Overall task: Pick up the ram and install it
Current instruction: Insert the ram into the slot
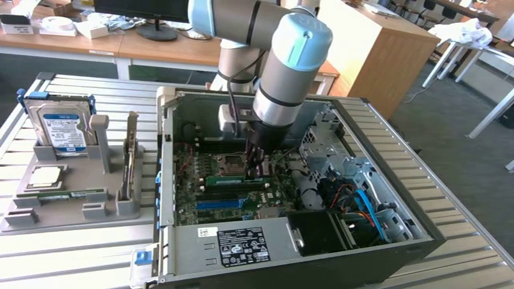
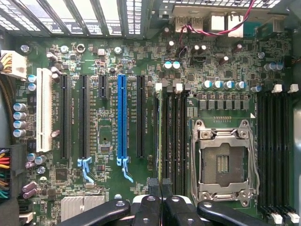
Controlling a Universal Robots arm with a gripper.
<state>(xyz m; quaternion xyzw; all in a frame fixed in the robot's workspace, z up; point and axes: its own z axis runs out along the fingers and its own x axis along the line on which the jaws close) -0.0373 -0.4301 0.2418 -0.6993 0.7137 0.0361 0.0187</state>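
**Holding the ram at a slot beside the processor socket**

Exterior view: the fingers [image 1: 255, 164] are clenched on the ram [image 1: 233, 179]. It stands on edge just beside the processor socket [image 1: 233, 161], with its long axis running along the memory slots. The open computer case [image 1: 241, 253] lies on a slatted metal surface [image 1: 72, 265]. Well apart from the socket, toward the exterior view's left, a grey holder [image 1: 48, 211] carries a hard drive [image 1: 62, 129]. Wooden desks [image 1: 72, 41] stand behind.

Wrist view: the ram [image 2: 160, 136] appears edge-on, a thin line among black slots next to the socket [image 2: 225, 162], with the fingers [image 2: 151, 188] pinching its top edge. A blue expansion slot [image 2: 122, 117] lies farther from the socket.
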